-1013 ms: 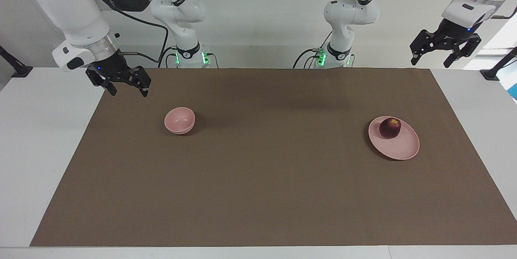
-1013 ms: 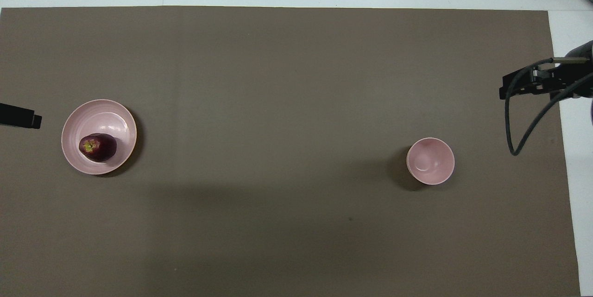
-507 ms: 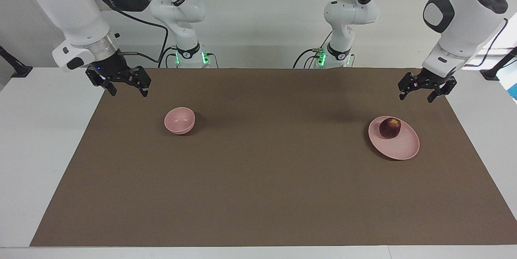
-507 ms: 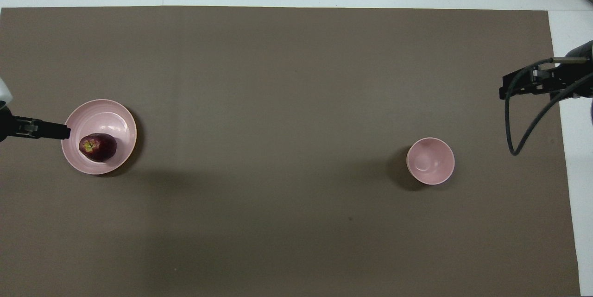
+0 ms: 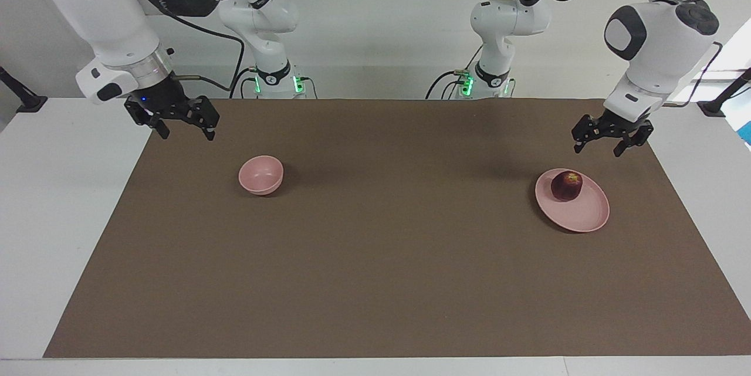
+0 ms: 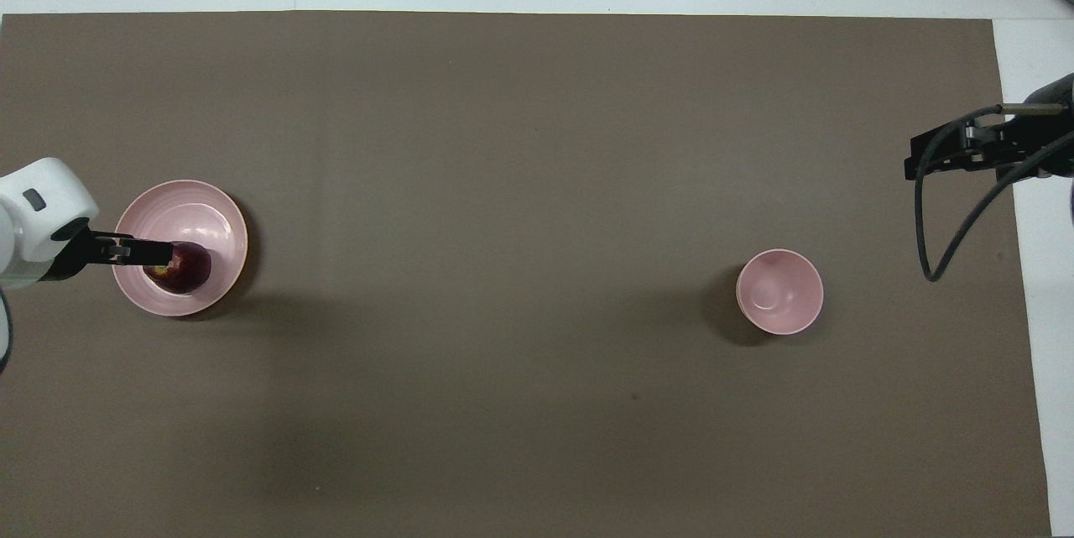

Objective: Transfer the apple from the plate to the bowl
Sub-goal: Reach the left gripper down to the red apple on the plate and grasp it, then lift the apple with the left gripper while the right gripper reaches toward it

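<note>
The dark red apple [image 5: 566,186] [image 6: 191,271] lies on the pale pink plate [image 5: 582,216] [image 6: 195,209], on its part nearest the robots, toward the left arm's end of the table. My left gripper [image 5: 596,151] [image 6: 162,253] is open and empty, raised above the apple. From overhead its fingers overlap the apple. The small pink bowl [image 5: 261,175] [image 6: 780,291] stands empty toward the right arm's end. My right gripper [image 5: 188,135] [image 6: 914,159] is open and empty, waiting raised over the mat's edge near the bowl.
A brown mat [image 5: 375,258] covers the white table [image 5: 58,217]. Black stands [image 5: 26,101] [image 5: 717,105] are at both table ends. The right arm's cable [image 6: 930,263] hangs in a loop beside the bowl.
My left gripper has come down from high beside the table and moved in over the plate, toward the apple. The right arm, apple, plate and bowl have not moved.
</note>
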You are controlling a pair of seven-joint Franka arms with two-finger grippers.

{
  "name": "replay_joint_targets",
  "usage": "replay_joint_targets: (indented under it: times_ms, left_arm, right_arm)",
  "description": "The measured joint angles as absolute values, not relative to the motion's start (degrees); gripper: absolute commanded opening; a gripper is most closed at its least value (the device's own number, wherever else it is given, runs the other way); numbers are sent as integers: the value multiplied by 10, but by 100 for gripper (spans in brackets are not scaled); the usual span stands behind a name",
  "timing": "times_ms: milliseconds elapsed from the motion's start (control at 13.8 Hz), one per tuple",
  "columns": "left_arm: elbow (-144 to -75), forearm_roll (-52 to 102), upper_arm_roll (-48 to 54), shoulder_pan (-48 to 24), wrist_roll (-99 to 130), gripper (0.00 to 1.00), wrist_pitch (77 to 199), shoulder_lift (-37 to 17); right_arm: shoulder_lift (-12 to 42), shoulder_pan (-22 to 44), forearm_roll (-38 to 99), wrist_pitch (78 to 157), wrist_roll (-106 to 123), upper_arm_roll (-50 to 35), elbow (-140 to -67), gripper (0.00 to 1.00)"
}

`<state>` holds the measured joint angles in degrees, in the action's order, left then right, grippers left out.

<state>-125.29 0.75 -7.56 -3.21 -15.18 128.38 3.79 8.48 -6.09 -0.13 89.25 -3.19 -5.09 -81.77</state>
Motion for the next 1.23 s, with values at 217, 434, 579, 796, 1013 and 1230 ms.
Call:
replay_joint_targets:
  times_ms: [217,434,579,796,1013,1230]
  left_arm:
    - [-1304,8,-76,-32,-152,86,1382,14]
    - [-1311,8,-76,-31,-152,62,1408,-11]
    - [-1312,8,-76,-24,-156,19,1411,-18]
    - [-1312,8,-76,-19,-170,0,1411,-17]
    - [-1310,8,-76,-19,-171,0,1411,-16]
    - [-1280,8,-69,-20,-172,0,1383,-8]
  right_arm:
    - [82,-61,-1,894,-32,-51,-825,100]
    - [66,-56,8,920,-32,-52,-863,100]
    - [56,-47,39,929,-32,-53,-889,100]
    - [58,-30,57,953,-56,-54,-920,100]
    - [79,-4,83,962,-114,-54,-935,100]
    - [111,25,113,985,-176,-55,-938,100]
